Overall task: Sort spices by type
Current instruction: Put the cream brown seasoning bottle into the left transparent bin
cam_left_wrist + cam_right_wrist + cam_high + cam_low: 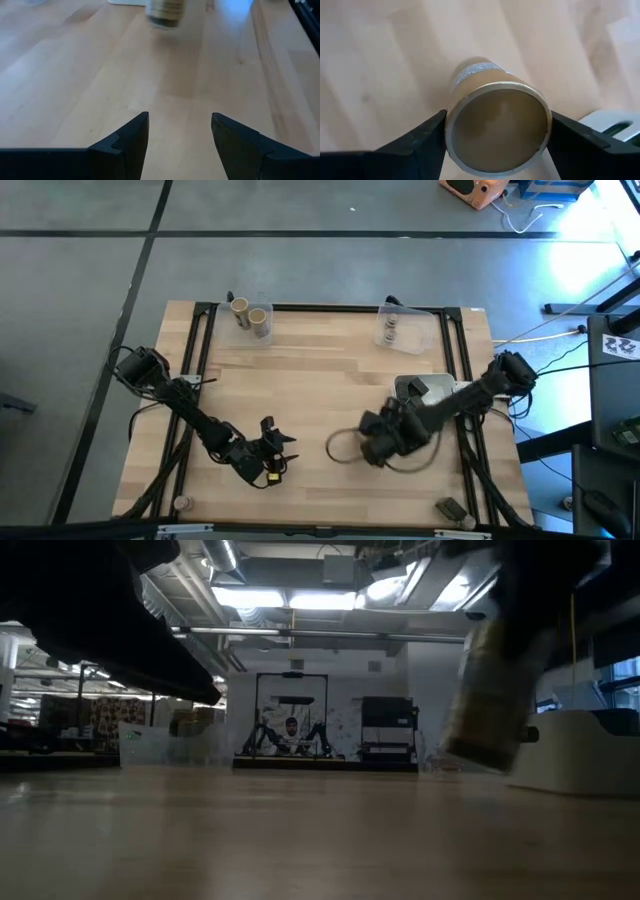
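A tan cylinder spice [497, 125] sits between the fingers of my right gripper [497, 122], which is shut on it over the table's right middle [372, 448]. The low view shows that cylinder [490, 700] in the air, blurred. My left gripper [180, 130] stands open and empty above the wood near the table's front left [275, 448]. Two more tan cylinders [250, 315] stand in a clear tray at the far left. A grey-capped jar [390, 330] stands in a clear tray at the far right. My right gripper pinches the tan cylinder between its two fingers, one on each side of the round wall, close to the rimmed end [449, 127] that faces the wrist. The fingers come steeply from above. The cylinder hangs below them, slightly tilted and clear of the table [480, 755].
A white rectangular dish [425, 387] lies just beyond the right gripper, toward the right edge. A dark pack [452, 507] lies at the front right corner and a small round container [180, 502] at the front left. Bare wood [320, 380] spans the table's middle.
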`<state>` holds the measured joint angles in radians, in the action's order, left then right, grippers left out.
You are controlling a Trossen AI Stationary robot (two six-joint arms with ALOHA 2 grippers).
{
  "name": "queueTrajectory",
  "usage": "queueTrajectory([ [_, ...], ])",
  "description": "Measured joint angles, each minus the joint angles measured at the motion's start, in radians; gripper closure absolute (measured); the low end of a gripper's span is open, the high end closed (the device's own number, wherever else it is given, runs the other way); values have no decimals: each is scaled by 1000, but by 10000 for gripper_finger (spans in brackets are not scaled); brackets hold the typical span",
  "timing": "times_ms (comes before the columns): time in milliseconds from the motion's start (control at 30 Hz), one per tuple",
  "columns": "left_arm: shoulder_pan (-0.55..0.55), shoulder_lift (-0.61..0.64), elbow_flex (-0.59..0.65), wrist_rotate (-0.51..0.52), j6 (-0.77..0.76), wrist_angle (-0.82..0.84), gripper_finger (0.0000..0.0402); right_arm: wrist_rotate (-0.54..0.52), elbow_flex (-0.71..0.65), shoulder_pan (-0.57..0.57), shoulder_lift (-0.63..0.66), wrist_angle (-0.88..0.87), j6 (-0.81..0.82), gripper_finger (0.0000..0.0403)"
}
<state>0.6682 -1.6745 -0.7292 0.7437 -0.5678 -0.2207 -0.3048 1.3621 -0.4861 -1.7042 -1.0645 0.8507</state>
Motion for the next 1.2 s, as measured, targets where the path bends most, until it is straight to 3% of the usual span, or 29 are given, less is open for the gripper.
queueTrajectory([
  [367, -60, 0, 0, 0, 74, 0, 204, 51, 0, 281, 0, 6, -281, 117],
  [600, -90, 0, 0, 0, 93, 0, 204, 73, 0, 414, -4, 16, -362, 117],
  [967, -126, 0, 0, 0, 150, -1, 204, 133, 2, 489, -58, 99, -495, 113],
  [1200, -163, 0, 0, 0, 158, -8, 196, 120, 2, 487, -61, 120, -542, 64],
])
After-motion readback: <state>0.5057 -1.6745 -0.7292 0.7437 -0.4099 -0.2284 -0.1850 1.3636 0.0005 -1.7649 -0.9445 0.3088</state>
